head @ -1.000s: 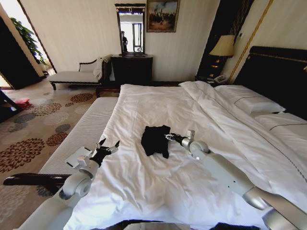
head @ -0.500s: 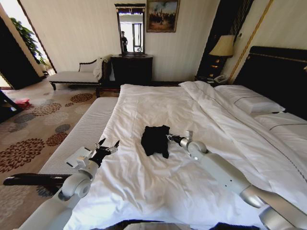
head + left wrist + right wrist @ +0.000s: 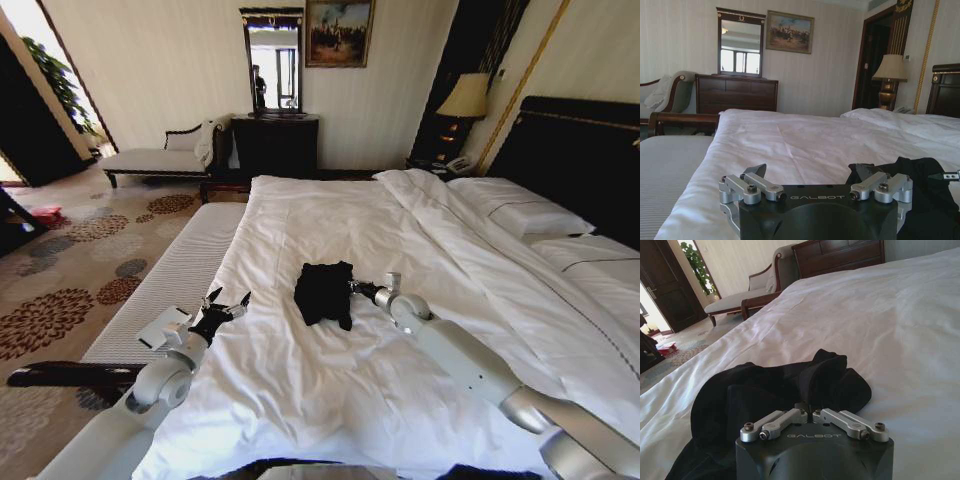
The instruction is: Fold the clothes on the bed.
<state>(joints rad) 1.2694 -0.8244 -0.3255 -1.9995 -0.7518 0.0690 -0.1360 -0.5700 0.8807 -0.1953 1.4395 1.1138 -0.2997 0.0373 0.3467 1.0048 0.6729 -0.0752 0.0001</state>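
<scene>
"GALBOT" lettered on both wrist housings. Black T-shirt (image 3: 324, 293) bunched mid-bed (image 3: 330, 215) — right gripper (image 3: 352, 287) pressed together at its edge; left gripper (image 3: 226, 303) spread, well apart.

A dark wooden dresser (image 3: 276, 143) stands against the far wall, a mirror (image 3: 273, 60) above it and a framed painting (image 3: 339, 32) just beside; a cushioned chaise (image 3: 160, 155) sits left of the dresser; an unlit table lamp (image 3: 465, 97) stands by the headboard; patterned carpet (image 3: 70, 270) covers the floor.
</scene>
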